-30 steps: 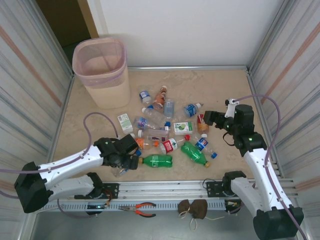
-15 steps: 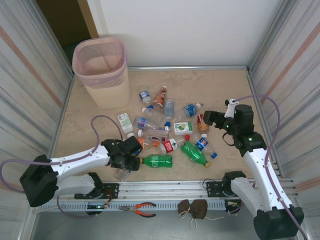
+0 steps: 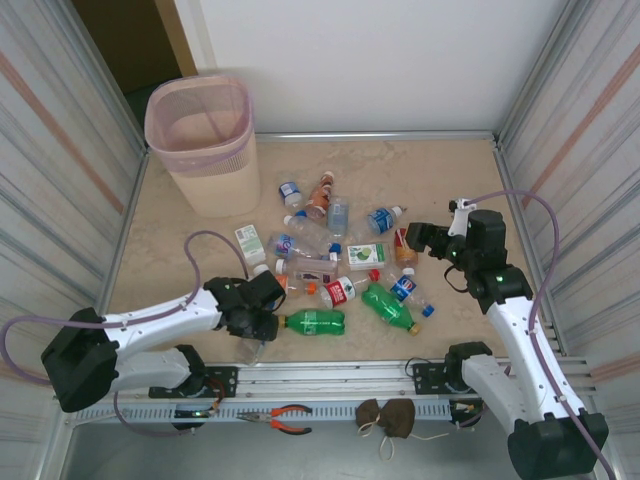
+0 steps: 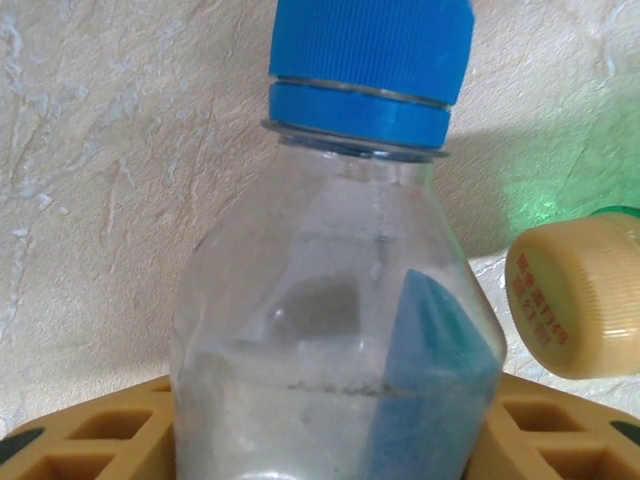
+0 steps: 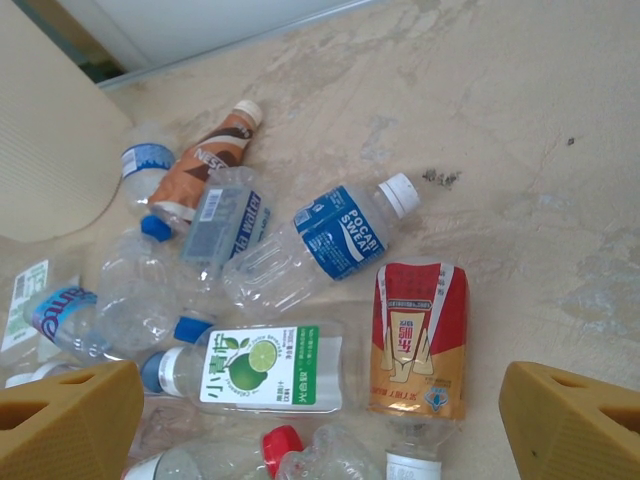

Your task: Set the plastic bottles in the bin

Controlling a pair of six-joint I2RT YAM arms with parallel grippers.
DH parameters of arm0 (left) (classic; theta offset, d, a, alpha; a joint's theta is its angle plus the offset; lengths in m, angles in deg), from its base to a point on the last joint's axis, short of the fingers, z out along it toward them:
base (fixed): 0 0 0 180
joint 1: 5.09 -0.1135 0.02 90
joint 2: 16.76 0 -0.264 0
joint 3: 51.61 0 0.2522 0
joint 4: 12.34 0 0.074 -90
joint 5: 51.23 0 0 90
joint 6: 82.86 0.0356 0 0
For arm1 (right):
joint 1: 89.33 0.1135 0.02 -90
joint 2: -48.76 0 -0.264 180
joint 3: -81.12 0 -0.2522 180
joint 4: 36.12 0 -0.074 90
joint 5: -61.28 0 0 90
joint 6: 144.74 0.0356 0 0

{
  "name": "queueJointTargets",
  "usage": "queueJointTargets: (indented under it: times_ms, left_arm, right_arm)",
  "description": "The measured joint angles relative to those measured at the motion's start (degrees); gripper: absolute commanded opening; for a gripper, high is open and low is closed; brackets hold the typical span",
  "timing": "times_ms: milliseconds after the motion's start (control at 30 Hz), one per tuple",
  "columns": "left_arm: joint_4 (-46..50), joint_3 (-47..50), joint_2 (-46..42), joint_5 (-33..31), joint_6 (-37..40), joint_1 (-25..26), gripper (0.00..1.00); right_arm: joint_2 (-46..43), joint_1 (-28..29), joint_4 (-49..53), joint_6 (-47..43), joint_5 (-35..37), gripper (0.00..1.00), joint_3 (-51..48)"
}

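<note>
One blue-capped bottle point(image 4: 320, 260) is clasped by the left gripper point(image 4: 335, 400), seven o'clock of the plastic bottles point(image 3: 310, 237); the right gripper point(image 5: 320, 390) is spread wide at three o'clock.

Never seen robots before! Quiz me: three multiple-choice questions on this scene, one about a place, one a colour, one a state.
1. Where does the bin stand? A far left corner; B near right corner; C amid the bottles.
2. What colour is the cap of the clear bottle between the fingers of the left hand? A red; B white; C blue.
3. The right hand is: A clamped on a bottle; B open, holding nothing; C inside the bin.
Answers: 1 A, at the table's far left, apart from the bottles. 2 C, blue in the left wrist view. 3 B, its fingers stand wide apart above the bottles.
</note>
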Motion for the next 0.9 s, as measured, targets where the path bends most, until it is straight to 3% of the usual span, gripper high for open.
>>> queueJointTargets:
  times_ms: [567,900]
  left_arm:
    - [13.6,-13.5,-6.6,0.0,2.2,-0.6,0.5]
    - [15.8,-25.4,-7.1,1.3,14.8,-12.5,0.49]
  right_arm:
    - [0.0,0.1,0.0,0.0,0.2,0.9,0.0]
    - [0.0,0.2,0.4,0.0,0.9,0.9,0.4]
